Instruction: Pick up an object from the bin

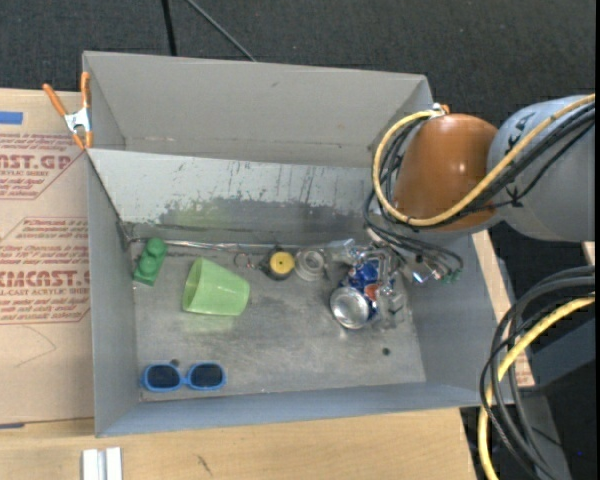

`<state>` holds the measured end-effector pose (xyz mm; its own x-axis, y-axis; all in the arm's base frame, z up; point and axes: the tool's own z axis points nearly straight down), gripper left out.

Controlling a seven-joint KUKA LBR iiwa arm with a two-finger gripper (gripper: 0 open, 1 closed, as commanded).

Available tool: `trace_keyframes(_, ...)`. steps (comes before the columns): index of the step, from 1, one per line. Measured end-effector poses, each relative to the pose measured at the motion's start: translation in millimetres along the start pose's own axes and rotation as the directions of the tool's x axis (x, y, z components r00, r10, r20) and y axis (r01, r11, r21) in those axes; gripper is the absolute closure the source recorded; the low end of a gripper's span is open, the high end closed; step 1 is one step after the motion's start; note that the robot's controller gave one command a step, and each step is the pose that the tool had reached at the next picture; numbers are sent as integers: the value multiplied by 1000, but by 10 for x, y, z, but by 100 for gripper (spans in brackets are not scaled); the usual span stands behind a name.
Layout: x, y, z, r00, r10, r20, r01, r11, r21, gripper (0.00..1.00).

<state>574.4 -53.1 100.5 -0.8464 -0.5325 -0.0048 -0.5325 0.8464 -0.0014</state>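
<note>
My gripper [390, 270] is low in the right part of the bin, under the arm's orange cover. It sits right over a blue, red and silver drink can [352, 305] that lies on its side with its shiny end toward the bin's front. The can's far end is hidden by the gripper, and I cannot make out whether the can is gripped. Just left of them, near the back wall, lie a small grey round cap [310, 263] and a small yellow round piece [280, 264].
A light green cup [215, 289] lies on its side left of centre. A small green bottle-shaped toy [150, 262] lies by the left wall. Blue sunglasses [183, 377] rest at the front left corner. Bare floor lies between the cup and the can.
</note>
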Motion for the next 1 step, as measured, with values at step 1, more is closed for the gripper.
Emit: trace_keyframes(1, -119, -30, -23, 965, -262, -1, 262, 965, -1, 0)
